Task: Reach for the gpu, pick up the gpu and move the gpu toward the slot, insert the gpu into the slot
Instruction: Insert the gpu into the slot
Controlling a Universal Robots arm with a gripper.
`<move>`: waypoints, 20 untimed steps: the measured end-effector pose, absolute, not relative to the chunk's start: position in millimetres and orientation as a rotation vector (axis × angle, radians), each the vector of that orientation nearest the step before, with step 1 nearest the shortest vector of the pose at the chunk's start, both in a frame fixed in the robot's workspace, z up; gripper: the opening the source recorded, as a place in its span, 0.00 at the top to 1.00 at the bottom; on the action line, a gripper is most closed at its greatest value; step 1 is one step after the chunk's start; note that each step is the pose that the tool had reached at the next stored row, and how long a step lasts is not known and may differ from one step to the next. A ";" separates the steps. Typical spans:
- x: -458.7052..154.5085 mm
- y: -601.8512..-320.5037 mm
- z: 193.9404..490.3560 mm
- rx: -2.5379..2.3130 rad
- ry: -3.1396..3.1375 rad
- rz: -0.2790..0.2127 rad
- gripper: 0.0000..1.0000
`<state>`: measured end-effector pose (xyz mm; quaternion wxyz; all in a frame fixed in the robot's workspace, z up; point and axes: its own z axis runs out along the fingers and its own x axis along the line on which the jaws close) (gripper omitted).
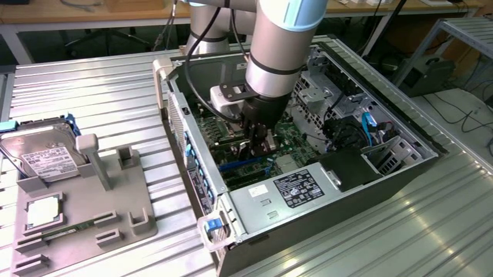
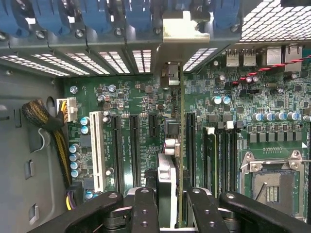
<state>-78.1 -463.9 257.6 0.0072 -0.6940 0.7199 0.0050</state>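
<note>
Ribbed metal counter (image 1: 92, 86) carries an open computer case (image 1: 431, 147) with the arm reaching into it. Its pincer (image 2: 166, 201) is clamped on the gpu (image 2: 181, 145), held edge-on just over the motherboard (image 2: 141, 102), bracket (image 2: 179, 29) toward the rear grille. Risk, as I judge it: the card edge (thin, hard to read) may sit beside the black slot (image 2: 190, 141) rather than over it, so pressing down would jam or bend it.

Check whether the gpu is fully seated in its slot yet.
Cannot tell: the gripper holds the gpu edge-on above the motherboard.
</note>
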 end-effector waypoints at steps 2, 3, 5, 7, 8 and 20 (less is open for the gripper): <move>-79.1 -463.8 257.1 -2.170 2.251 0.016 0.72; -79.3 -463.8 256.6 -2.170 2.251 0.016 0.72; -79.9 -463.6 255.8 -2.170 2.251 0.016 0.72; -80.7 -463.5 255.5 -2.171 2.251 0.016 0.72; -80.8 -463.4 255.0 -2.170 2.251 0.016 0.72; -81.8 -462.5 249.2 -2.170 2.250 0.017 0.72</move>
